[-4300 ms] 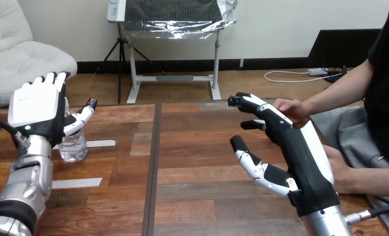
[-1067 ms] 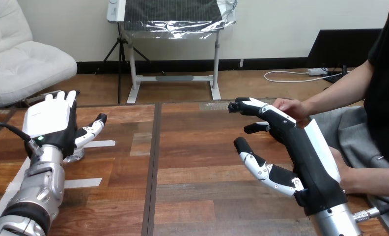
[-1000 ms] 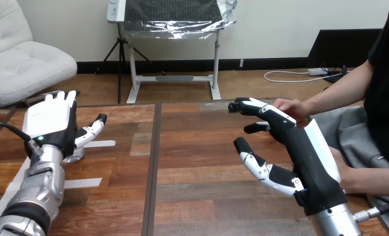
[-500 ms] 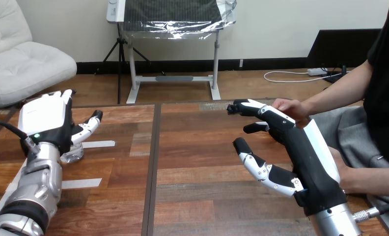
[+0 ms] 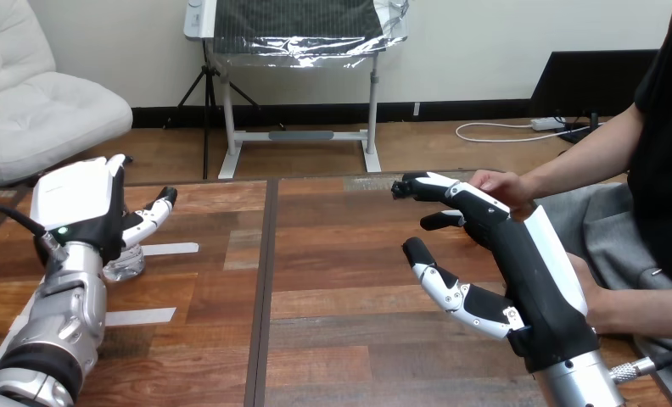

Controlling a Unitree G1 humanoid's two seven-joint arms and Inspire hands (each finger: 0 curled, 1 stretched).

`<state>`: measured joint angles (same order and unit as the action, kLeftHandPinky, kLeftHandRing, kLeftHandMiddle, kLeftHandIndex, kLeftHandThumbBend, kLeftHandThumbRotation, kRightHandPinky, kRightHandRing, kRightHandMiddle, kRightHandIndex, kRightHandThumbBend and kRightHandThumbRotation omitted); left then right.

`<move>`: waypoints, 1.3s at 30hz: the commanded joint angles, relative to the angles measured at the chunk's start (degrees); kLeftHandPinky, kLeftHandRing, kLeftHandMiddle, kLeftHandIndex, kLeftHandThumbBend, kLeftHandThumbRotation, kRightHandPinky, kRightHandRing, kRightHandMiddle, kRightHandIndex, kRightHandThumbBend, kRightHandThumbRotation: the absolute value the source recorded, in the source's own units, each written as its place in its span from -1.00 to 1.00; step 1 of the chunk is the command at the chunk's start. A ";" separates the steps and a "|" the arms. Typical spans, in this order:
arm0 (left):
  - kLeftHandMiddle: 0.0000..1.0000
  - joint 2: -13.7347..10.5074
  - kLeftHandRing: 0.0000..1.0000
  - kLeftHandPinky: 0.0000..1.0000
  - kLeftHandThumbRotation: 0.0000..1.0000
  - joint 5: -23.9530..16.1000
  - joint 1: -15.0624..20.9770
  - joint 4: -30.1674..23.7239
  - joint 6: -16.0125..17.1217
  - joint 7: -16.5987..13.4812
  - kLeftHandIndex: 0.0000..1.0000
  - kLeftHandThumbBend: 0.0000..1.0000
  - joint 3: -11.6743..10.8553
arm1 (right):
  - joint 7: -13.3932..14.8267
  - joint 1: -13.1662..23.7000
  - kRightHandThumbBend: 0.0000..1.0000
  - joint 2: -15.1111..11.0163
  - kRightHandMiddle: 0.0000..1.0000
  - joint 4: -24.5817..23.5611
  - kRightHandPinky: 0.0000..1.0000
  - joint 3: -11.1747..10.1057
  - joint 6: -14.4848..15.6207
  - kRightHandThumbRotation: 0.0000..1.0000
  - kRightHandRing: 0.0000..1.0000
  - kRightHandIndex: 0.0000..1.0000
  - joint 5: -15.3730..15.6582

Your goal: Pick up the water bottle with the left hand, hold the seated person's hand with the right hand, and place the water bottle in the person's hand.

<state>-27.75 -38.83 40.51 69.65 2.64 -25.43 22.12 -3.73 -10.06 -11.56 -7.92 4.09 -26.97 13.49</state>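
A clear water bottle (image 5: pixel 125 264) stands on the table at the left, mostly hidden behind my left hand (image 5: pixel 80 203); just its base shows. That hand is open, its white back toward me, fingers bent forward, mostly hidden behind it, and thumb spread to the right over the bottle. My right hand (image 5: pixel 519 254) reaches forward at the right, open, with fingers stretched toward the person's hand (image 5: pixel 502 185) at the table's far right edge. My fingertips lie beside or under that hand; I cannot tell whether they touch. The person's other hand (image 5: pixel 600 305) sits behind my right forearm.
Two strips of white tape (image 5: pixel 170 248) lie on the wooden table (image 5: pixel 341 280) near the bottle. A dark seam runs down the table just left of centre. The person sits at the right edge.
My left hand has drifted slightly right and tilted, dropping lower over the bottle than 4.3 s ago, hiding most of it. My right hand has barely moved.
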 commanded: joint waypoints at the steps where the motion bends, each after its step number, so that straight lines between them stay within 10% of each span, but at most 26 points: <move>1: 0.83 2.04 0.80 0.73 1.00 0.68 -4.32 1.09 -0.40 3.09 0.81 -0.02 1.06 | 0.19 3.42 -0.37 -0.02 0.65 -2.23 0.36 -0.71 -0.09 -1.00 0.62 0.44 -0.59; 39: 0.86 1.45 0.81 0.74 1.00 1.30 -8.96 -5.72 4.36 0.27 0.84 0.05 0.59 | 0.38 4.04 -0.39 0.53 0.63 -2.11 0.36 -0.23 0.12 -1.00 0.61 0.43 -0.32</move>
<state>-28.50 -38.24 35.93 64.27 6.23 -28.11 21.52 -3.73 -10.03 -11.49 -7.92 4.14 -26.75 13.57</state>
